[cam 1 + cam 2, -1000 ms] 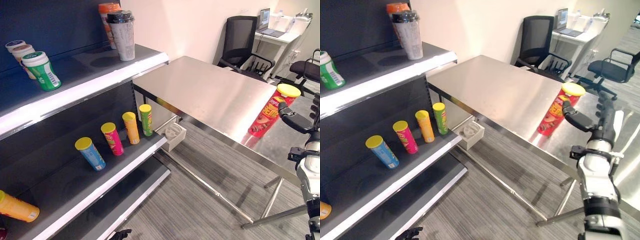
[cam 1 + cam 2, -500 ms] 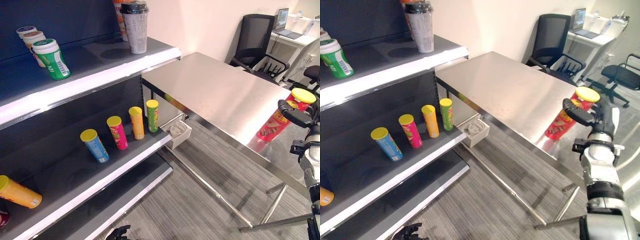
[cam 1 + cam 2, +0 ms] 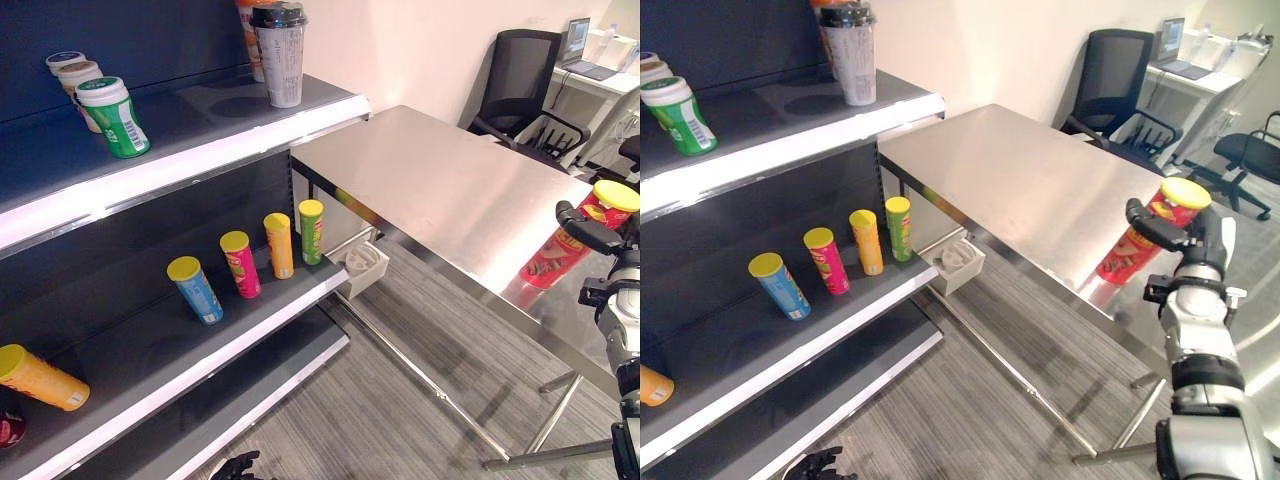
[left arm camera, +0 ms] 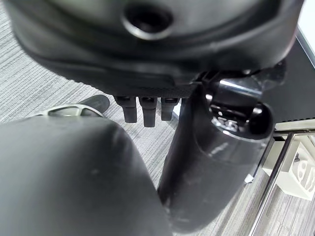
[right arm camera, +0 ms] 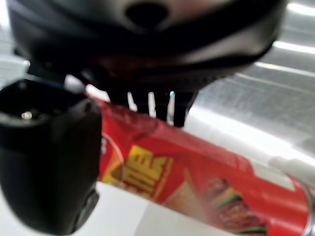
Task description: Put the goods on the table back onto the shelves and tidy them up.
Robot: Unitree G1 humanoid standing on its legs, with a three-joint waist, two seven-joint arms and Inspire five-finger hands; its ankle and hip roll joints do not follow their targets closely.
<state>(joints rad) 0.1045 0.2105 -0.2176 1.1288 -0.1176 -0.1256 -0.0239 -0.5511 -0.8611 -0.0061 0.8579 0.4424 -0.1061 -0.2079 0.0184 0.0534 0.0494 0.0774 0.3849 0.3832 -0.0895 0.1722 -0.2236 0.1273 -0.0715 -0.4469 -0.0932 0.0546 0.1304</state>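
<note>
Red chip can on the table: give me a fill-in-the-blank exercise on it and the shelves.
1. The red chip can has a ____ lid.
2. The robot's ____ hand is at that can.
3. The can stands on the steel ____.
4. On the middle shelf, the can beside the blue can is ____.

Missing: yellow; right; table; pink

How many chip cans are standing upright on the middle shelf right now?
At least 5, 4 of them in a row on the middle shelf: blue can, pink can, orange can and green can. Another orange can stands upright further left; more may be out of frame.
</note>
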